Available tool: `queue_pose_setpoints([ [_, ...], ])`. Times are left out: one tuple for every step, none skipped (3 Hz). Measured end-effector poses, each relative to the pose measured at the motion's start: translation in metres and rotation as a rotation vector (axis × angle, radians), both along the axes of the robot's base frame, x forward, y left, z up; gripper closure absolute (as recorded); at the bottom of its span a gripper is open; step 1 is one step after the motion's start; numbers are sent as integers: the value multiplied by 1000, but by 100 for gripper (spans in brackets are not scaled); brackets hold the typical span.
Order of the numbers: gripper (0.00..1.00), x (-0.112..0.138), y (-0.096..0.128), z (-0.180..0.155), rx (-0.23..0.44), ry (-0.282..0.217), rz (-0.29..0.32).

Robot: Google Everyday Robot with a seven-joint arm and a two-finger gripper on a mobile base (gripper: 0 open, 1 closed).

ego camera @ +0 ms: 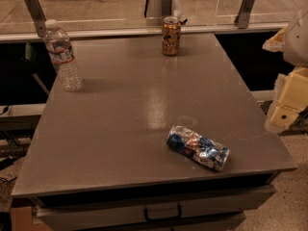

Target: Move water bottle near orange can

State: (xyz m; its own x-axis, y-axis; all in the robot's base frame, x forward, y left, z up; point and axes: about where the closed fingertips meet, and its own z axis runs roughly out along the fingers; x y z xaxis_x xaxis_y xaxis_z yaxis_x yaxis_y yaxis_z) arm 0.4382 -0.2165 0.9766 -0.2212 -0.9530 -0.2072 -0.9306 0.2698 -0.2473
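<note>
The water bottle [62,57] stands upright near the far left edge of the grey table [120,129]; it is clear ribbed plastic with a white cap and a white-and-red label band. The orange can [171,36] stands upright at the far edge near the middle, with a dark speckled pattern and a silver rim. The two stand far apart. My gripper [283,115], on the cream arm, hangs off the table's right side, far from both and holding nothing I can see.
A crushed blue, silver and red can [198,147] lies on its side near the front right of the table. A low glass barrier with metal posts [34,11] runs behind the table. A drawer with a handle [162,211] is under the front edge.
</note>
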Motion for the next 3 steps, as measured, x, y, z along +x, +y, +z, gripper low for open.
queue_pose_setpoints([
  [0, 0, 0, 0, 0, 0, 0],
  [0, 3, 8, 2, 20, -11, 14],
  [0, 31, 57, 0, 96, -23, 89],
])
